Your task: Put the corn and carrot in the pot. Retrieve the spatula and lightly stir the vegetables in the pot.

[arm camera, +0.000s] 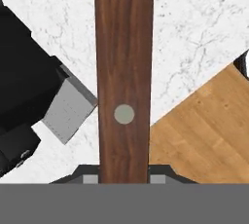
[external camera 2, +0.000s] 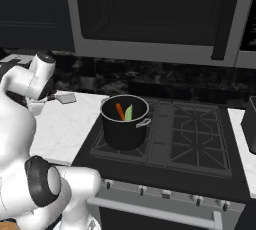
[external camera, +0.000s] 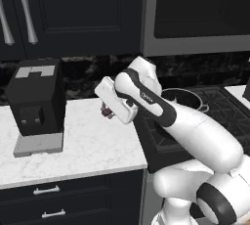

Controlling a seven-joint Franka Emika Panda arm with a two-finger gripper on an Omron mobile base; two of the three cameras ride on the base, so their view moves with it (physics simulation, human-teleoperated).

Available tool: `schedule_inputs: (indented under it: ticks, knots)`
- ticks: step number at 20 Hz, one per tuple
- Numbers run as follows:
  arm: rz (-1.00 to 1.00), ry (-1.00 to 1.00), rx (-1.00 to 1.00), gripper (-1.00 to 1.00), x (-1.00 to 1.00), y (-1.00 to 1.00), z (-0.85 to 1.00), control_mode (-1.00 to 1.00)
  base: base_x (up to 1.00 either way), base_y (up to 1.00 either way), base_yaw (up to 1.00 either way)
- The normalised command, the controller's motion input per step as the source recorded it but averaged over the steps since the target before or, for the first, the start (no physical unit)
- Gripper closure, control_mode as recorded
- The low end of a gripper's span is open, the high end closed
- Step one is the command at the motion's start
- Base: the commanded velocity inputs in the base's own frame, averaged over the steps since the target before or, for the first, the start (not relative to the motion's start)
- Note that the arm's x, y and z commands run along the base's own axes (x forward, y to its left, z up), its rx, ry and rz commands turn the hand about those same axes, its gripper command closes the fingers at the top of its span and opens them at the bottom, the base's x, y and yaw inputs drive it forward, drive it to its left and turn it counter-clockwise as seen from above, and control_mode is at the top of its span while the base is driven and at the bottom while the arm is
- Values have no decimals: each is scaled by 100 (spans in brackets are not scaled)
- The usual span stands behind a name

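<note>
- The hand [external camera: 108, 112] hung just above the white marble table [external camera: 88, 146], left of the stove [external camera 2: 190, 134], closed on the spatula [arm camera: 124, 72].
- In the hand view the spatula's brown wooden handle ran straight up the middle of the picture, from between the finger tips at the bottom to the top edge, with two pale rivets along it. Its long axis lay crosswise to the hand's own pointing direction.
- From the right base view, a flat grey blade [external camera 2: 65, 98] stuck out past the arm over the table, toward the stove side; I took it for the spatula's blade, though the handle was hidden behind the arm there.
- The pot [external camera 2: 125, 124] stood upright on the front left burner of the stove, well apart from the hand.
- Inside the pot the carrot [external camera 2: 120, 111] and the corn [external camera 2: 129, 112] leaned side by side, touching or nearly so, both tilted up on end against the inside; the carrot was to the left, the corn's green husk to the right.
- A black coffee machine [external camera: 36, 99] stood on the table to the left of the hand, near the back wall.
</note>
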Motion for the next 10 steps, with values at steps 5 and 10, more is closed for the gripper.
schedule_inputs:
  ticks: [5, 10]
  knots:
    - [-9, 0, 33, 100, -65, -16, 100, -100, 0, 0, 0]
    - [-13, 7, 34, 100, -33, -40, 97, -100, 0, 0, 0]
